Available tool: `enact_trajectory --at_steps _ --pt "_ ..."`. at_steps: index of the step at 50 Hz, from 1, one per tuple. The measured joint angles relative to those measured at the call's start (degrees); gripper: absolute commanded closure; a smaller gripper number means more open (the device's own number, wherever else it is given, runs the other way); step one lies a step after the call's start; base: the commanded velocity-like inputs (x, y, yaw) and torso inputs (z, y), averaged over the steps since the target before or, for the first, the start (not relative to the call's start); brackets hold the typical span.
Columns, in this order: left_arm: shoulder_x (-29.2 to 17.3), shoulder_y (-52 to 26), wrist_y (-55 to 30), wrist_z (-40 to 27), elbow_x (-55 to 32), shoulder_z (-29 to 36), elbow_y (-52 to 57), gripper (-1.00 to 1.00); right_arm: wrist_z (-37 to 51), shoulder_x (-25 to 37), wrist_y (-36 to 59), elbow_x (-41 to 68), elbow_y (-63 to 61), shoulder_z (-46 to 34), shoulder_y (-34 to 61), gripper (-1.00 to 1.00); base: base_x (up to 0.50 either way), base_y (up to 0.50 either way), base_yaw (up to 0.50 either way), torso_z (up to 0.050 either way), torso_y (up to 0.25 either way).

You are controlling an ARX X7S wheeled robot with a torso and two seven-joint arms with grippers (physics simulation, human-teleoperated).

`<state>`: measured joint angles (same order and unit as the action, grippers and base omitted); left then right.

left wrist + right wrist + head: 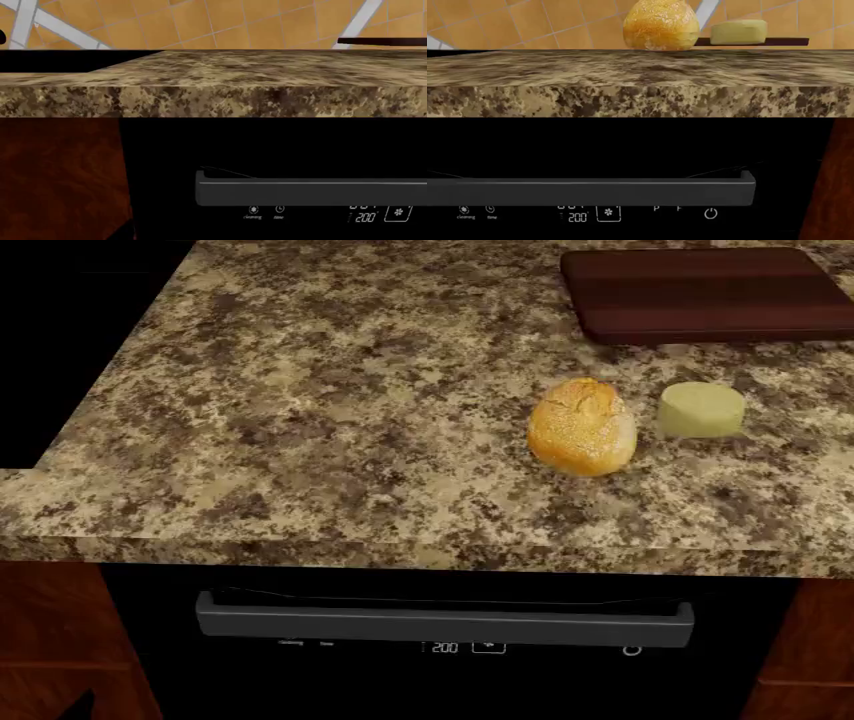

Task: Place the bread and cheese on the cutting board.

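Neither end effector shows in any view, so we cannot tell whether either is wide, narrow or holding anything; both wrist cameras look level at the front edge of the tabletop (640,100) from slightly above its surface, over the black appliance handle (590,192), which suggests both arms hang low in front of the counter. Up on the stone top, the bread (582,426) and the cheese (702,409) sit just beside each other without touching, near the front, with the cutting board (707,292) bare and farther back, close to both. We judge that nothing is started: the first reach is the step in hand. The right arm looks better placed, since its camera faces the bread, so we expect it must rise higher, spread its fingers and come down over the roll.
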<state>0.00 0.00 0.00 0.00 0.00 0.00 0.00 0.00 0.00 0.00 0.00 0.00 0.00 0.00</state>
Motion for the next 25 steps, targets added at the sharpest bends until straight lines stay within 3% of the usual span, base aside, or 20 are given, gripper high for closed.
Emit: enact_trajectory --at_steps 4,9,17,25 --pt "-0.33 -0.40 -0.02 -0.29 -0.17 0.37 -0.62 -1.00 0.78 0.34 0.32 0.27 0.35 -0.30 0.39 -1.00 0.00 0.00 0.00 0.000 0.000" --pt "-1.21 -0.40 0.61 -0.14 -1.66 1.40 0.42 -1.00 1.90 1.18 1.40 2.08 0.08 -0.39 1.36 -1.00 0.00 0.00 0.00 0.050 0.000" --pt "-2.05 -5.10 -12.55 0.34 -4.48 0.18 18.02 -1.00 2.41 1.94 17.21 5.82 -17.80 2.63 7.25 -1.00 0.00 0.00 0.00 0.050 0.000" --pt "-3.13 -7.03 -19.30 0.02 -6.51 -0.55 27.96 -1.00 3.25 2.76 25.46 8.27 -28.28 3.74 9.65 -1.00 0.00 0.00 0.00 0.050 0.000"
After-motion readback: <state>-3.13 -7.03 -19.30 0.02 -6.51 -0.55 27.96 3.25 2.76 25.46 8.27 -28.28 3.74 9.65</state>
